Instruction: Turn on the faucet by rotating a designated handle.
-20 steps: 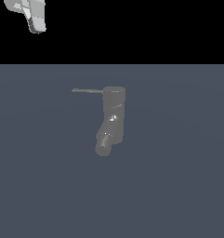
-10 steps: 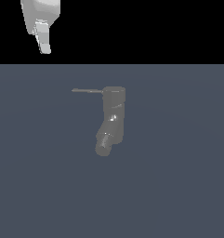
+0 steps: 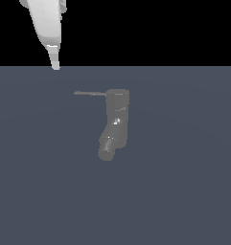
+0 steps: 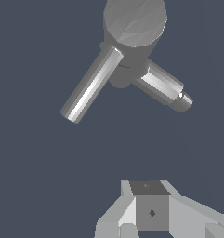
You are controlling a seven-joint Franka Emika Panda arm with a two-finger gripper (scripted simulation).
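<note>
While the faucet [image 3: 117, 122] stands near the middle of the flat grey-blue bench [image 3: 184, 191], a little toward its far edge, the pale claw [image 3: 54, 61] hangs well apart from it, over the far edge and toward the exterior view's left. Nothing is in the claw's grasp. Only one narrow light fingertip shows in the exterior view, and the wrist view shows just the blocky base of the claw [image 4: 150, 209], so I cannot tell whether the jaws are spread or closed.

The faucet is a dark grey, glossy upright cylinder with a wider cap [image 3: 118, 94] on top. A short thick spout [image 3: 107, 146] angles down from its lower body toward the near edge of the bench.

The handle [image 3: 90, 93], a thin straight dark rod, sticks out sideways from the cap and points to the exterior view's left, roughly level with the bench. Its free end lies below the claw's tip in the exterior view and to that view's right of it, with clear space between them.

In the wrist view the faucet is seen from above: the round cap [image 4: 135, 21], with the handle [image 4: 91, 84] and the spout [image 4: 163, 87] spreading out from beneath it at a wide angle. Bare bench separates both from the claw.
</note>
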